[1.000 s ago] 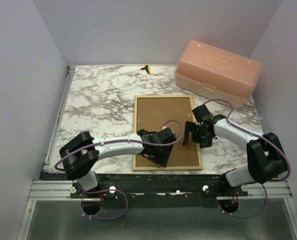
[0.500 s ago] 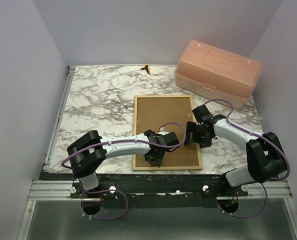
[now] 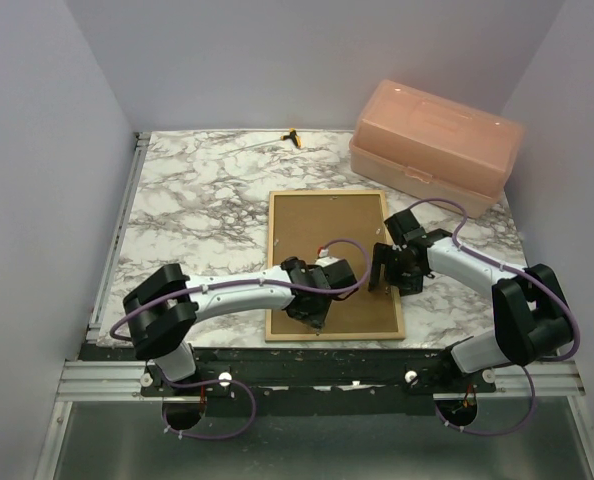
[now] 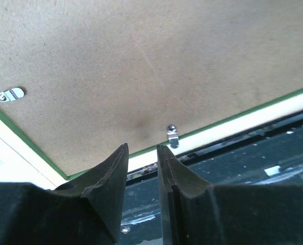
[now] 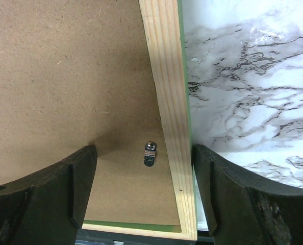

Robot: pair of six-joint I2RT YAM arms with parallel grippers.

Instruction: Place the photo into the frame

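Observation:
The frame (image 3: 327, 194) lies face down on the marble table, bare wood rails up, with the brown hardboard backing (image 3: 327, 235) inside it. The photo is hidden. My left gripper (image 3: 307, 316) hovers over the backing by the near rail (image 4: 243, 120), just short of a small metal clip (image 4: 172, 135). Its jaws (image 4: 142, 148) stand a narrow gap apart with nothing between them. My right gripper (image 3: 380, 270) is open wide (image 5: 145, 149). It straddles the right wooden rail (image 5: 167, 92) and a metal clip (image 5: 149, 154) near the frame's near right corner.
A peach plastic box (image 3: 435, 145) stands at the back right. A small yellow and black object (image 3: 294, 137) lies at the table's far edge. A second clip (image 4: 10, 94) sits on the backing. The black mounting rail (image 3: 327, 355) runs along the near edge.
My left gripper has shifted slightly left. The right gripper has barely moved. The frame and backing lie as before.

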